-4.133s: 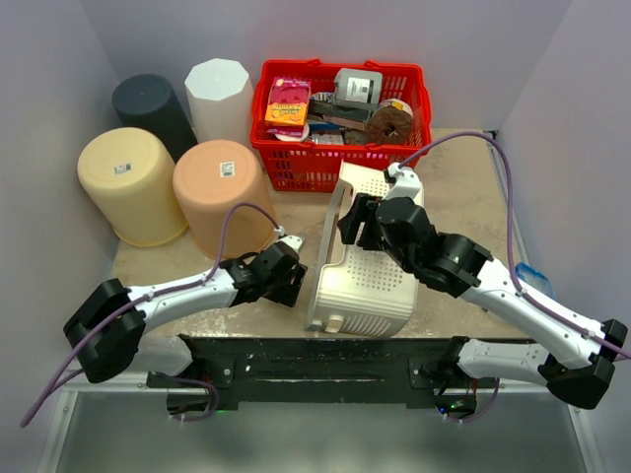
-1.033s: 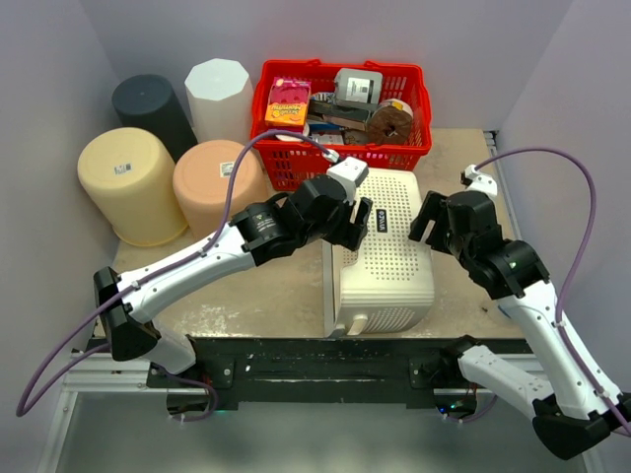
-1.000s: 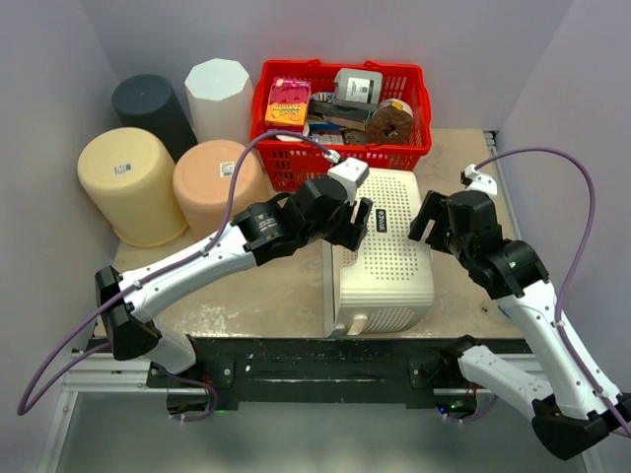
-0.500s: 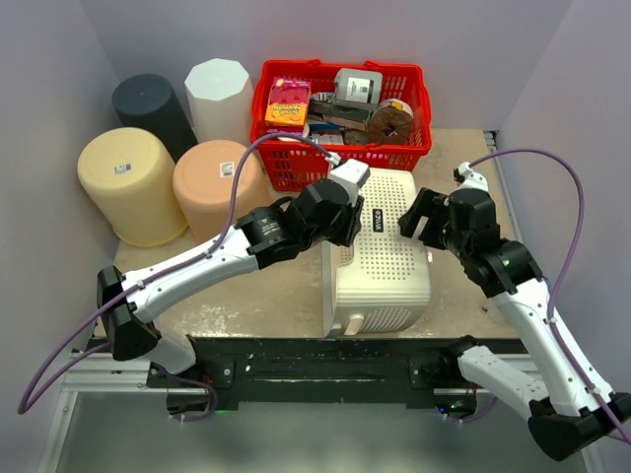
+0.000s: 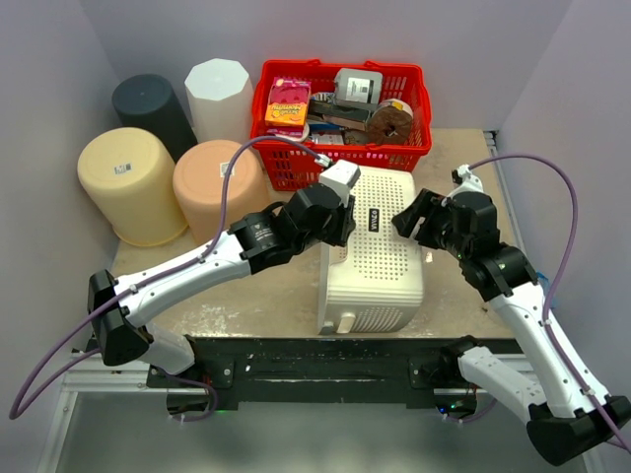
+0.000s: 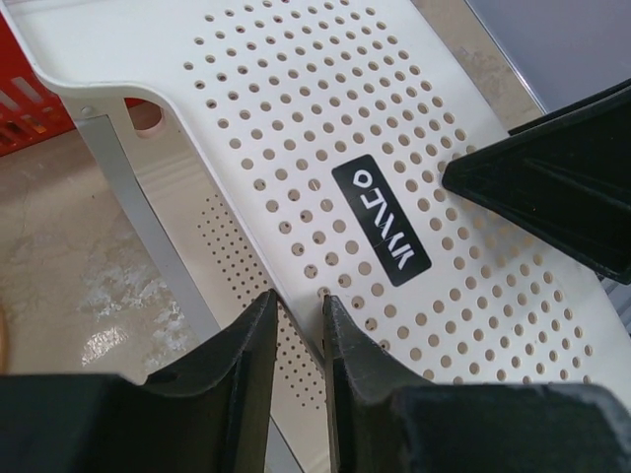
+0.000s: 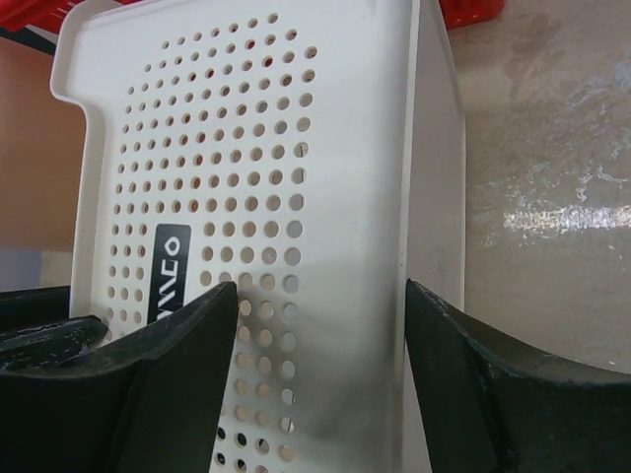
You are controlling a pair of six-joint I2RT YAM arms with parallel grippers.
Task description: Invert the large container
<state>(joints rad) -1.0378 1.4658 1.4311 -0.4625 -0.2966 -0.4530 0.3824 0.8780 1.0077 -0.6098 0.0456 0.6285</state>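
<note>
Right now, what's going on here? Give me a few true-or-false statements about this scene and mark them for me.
1. The red basket holds several items. True.
2. The white container sits against the left wall. False: it lies in the middle, in front of the basket.
3. The left gripper pinches the container's perforated wall. True.
4. The right gripper is clamped shut. False: its jaws stand open astride the container's edge.
5. A black tub stands at the far left. True.

— Where is there room to pass?
— Bare table (image 5: 271, 296) left of the white container (image 5: 380, 266), under the left arm (image 5: 197, 271); a narrow strip on its right, before the wall (image 5: 582, 118).
— And behind?
— Blocked; the red basket (image 5: 284, 172) stands just behind it; upturned tubs (image 5: 212, 187) crowd the far-left corner.
</note>
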